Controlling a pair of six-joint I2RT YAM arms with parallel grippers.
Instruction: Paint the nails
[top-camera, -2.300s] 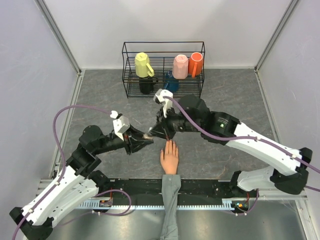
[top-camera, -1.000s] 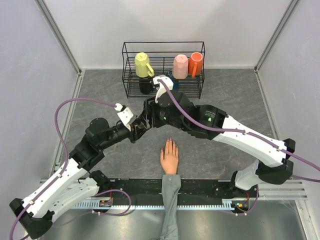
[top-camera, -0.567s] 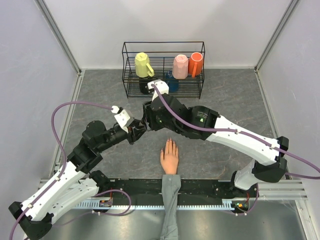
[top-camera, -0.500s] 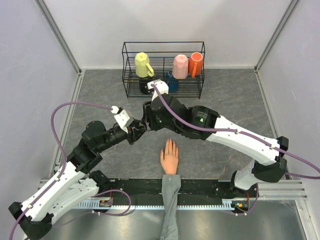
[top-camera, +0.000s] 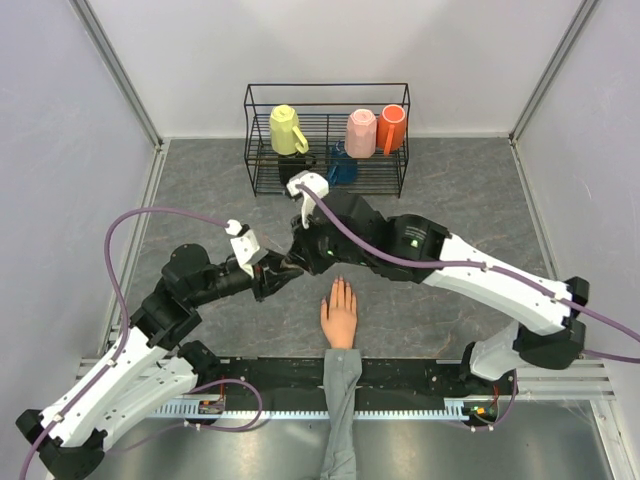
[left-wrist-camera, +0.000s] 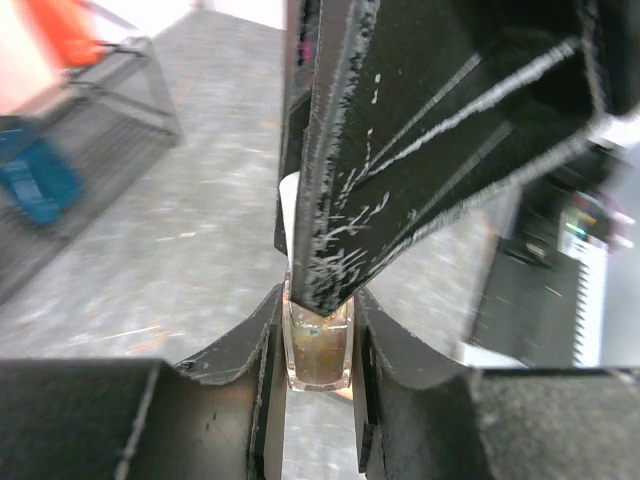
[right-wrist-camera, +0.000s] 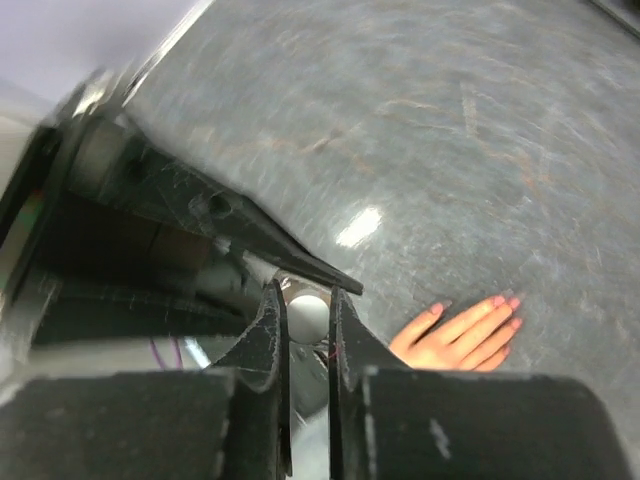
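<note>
Peach mannequin hand (top-camera: 339, 318) flat on the mottled grey counter (top-camera: 460, 200), long axis running away from the arm bases. Its small pinkish nails (top-camera: 341, 284) point toward the wire rack (top-camera: 330, 86). Left claw (top-camera: 288, 273) grasps a small glass bottle (left-wrist-camera: 318, 345); right claw (top-camera: 302, 259) is clenched on the pale cap (right-wrist-camera: 306, 316) atop it, near the fingertips.

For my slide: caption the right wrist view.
Right gripper shut on a white cap; mannequin hand, nails pinkish, lies flat below.

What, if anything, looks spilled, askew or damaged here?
Nothing stands out. The mannequin hand lies flat, no spill shows, the left gripper holds a small bottle and the right gripper pinches its white cap.
</note>
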